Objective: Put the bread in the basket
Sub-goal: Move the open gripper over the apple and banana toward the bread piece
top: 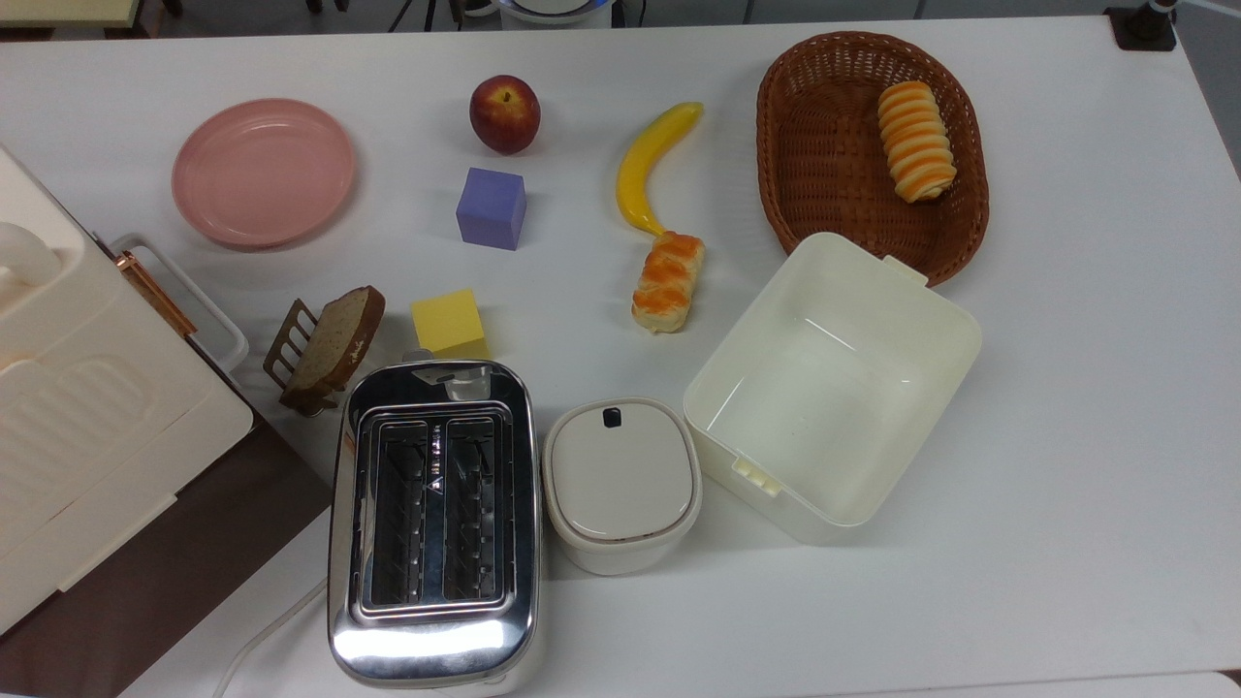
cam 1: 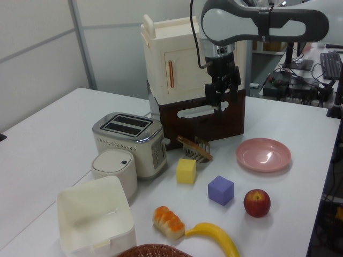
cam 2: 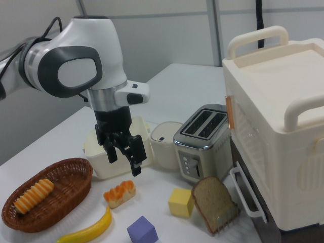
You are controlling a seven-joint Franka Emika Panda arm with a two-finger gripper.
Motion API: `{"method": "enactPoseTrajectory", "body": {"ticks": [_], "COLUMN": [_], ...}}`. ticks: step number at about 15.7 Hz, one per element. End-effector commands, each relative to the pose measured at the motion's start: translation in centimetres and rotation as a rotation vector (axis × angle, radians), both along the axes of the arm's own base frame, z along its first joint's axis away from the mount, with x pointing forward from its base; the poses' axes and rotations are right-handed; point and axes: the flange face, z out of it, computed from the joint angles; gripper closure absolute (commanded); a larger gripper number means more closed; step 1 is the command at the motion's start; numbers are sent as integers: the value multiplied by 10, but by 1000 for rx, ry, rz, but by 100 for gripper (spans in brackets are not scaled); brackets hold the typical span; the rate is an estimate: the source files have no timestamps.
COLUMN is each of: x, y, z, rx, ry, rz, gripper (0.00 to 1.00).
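One lumpy glazed bread (top: 668, 280) lies outside the woven wicker basket (top: 824, 165); jaws spread, empty.

We are in a lab or office — a white desk (top: 1066, 436), grey partition walls (cam 1: 43, 48), and a side bench of cables and equipment (cam 1: 300, 85) tell us so.

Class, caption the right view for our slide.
Open claw hovers above the bread, beside the basket.

Bread (top: 668, 280) touching banana (top: 652, 165) tip, beside cream tub (top: 832, 388), striped roll (top: 914, 141) in basket (top: 834, 165)
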Motion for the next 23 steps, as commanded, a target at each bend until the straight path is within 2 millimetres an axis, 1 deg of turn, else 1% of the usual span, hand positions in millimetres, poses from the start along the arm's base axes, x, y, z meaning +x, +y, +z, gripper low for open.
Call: {"method": "enactPoseTrajectory", "body": {"ticks": [1, 2, 6, 8, 10, 14, 15, 17, 19, 20, 23], "x": [-8, -8, -9, -6, -1, 1, 5, 9, 14, 15, 14], "y": [12, 6, 8, 10, 16, 20, 26, 33, 53, 60, 75], "z": [-9, -9, -11, -16, -21, -25, -26, -42, -60, -70, -92], "rx": [8, 10, 19, 26, 13, 10, 9, -2, -9, -9, -6], "ry": [39, 36, 41, 33, 6, 5, -10, -46, -91, -108, -184], "rz": [35, 20, 14, -4, -54, -60, -58, -125, -170, -181, -228], "gripper": [0, 0, 0, 0, 0, 0, 0, 0, 0, 0, 0]}}
